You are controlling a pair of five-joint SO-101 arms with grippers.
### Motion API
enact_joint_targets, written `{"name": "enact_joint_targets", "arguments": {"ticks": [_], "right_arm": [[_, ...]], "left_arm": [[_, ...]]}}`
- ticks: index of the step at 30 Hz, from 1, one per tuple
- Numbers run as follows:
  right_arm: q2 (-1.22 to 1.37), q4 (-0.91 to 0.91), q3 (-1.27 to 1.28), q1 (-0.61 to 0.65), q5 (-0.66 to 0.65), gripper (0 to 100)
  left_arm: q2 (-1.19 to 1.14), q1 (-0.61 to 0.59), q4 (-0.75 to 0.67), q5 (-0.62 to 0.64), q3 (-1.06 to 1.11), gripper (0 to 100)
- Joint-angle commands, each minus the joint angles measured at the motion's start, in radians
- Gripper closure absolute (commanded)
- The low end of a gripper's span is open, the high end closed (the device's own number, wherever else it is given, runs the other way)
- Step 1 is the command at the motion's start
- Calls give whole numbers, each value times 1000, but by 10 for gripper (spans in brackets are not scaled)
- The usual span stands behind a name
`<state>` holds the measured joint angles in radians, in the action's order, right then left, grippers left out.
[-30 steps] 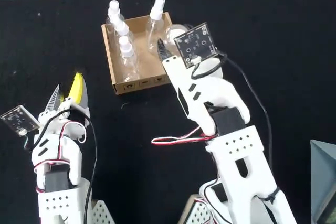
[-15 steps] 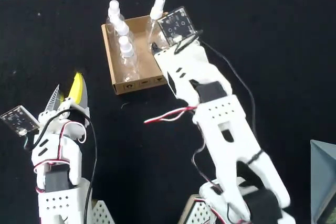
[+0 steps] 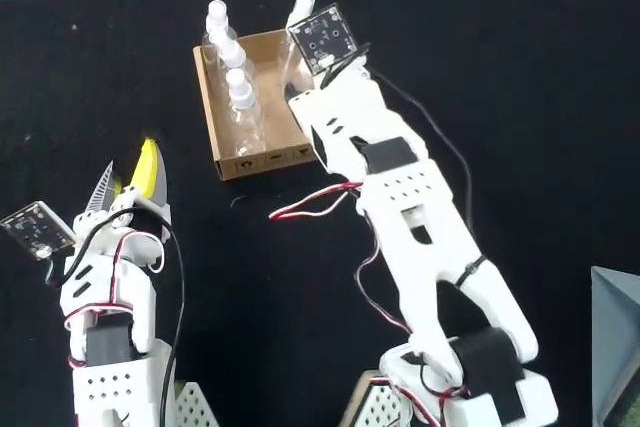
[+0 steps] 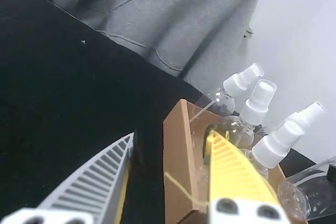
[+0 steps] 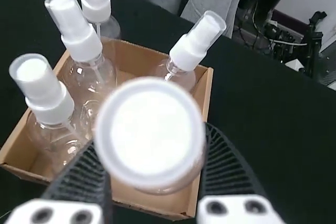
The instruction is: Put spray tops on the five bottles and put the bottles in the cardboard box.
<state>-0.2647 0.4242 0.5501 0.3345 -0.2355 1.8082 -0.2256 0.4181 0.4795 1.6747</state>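
Observation:
The cardboard box (image 3: 228, 162) stands at the table's far middle. Two capped spray bottles (image 3: 243, 97) (image 3: 228, 52) stand along its left side and a third (image 3: 298, 9) at its far right. Another capped bottle (image 3: 215, 17) is at the far left corner; I cannot tell whether it is inside. My right arm (image 3: 370, 147) stretches over the box. My right gripper (image 5: 152, 166) is shut on a bottle with a white cap (image 5: 149, 129), held above the box's right half (image 5: 208, 93). My left gripper (image 3: 125, 182) stands open and empty near the front left, away from the box.
Black cloth covers the table. A grey block (image 3: 615, 337) sits at the front right edge. Grey clothing (image 4: 157, 14) hangs beyond the far edge. Bare cloth lies between the left gripper and the box.
My right arm has swung left and farther out, carrying the bottle from the box's right edge to above its inside. The left arm has stayed still.

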Motion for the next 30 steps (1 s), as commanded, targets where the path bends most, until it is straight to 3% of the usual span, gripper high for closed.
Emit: {"name": "enact_joint_targets", "arguments": {"ticks": [1,30], "right_arm": [[-2,-8,-96,-20,6,920],[166,-112,-124,-46,6,917]], "left_arm": [[15,-13,3,-8,25,798],[15,-13,3,-11,25,798]]}}
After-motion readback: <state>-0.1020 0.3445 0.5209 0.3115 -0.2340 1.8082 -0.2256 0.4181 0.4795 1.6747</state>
